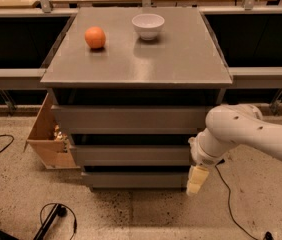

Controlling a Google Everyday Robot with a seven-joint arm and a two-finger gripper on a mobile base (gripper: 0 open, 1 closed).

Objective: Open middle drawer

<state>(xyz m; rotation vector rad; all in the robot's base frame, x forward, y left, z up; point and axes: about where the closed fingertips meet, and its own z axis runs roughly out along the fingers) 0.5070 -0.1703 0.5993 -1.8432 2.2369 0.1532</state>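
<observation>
Speckled floor (pixel 146 219) — middle drawer (pixel 131 155) long sideways (front camera-ward), end effector (pixel 194 186) beside

This looks like a robotics lab or workshop rather than a home. The speckled bare stone-like floor (pixel 146 214) has loose black cables (pixel 56 216) trailing across it, and long grey metal-framed benches (pixel 11 76) run behind. An open light wooden box (pixel 48 139) sits on the floor beside a plain grey three-drawer cabinet (pixel 181 69). A white robot arm (pixel 241 134) reaches in from the right, and its cream gripper (pixel 196 180) hangs low at the cabinet's front right corner, beside the lowest front.
</observation>
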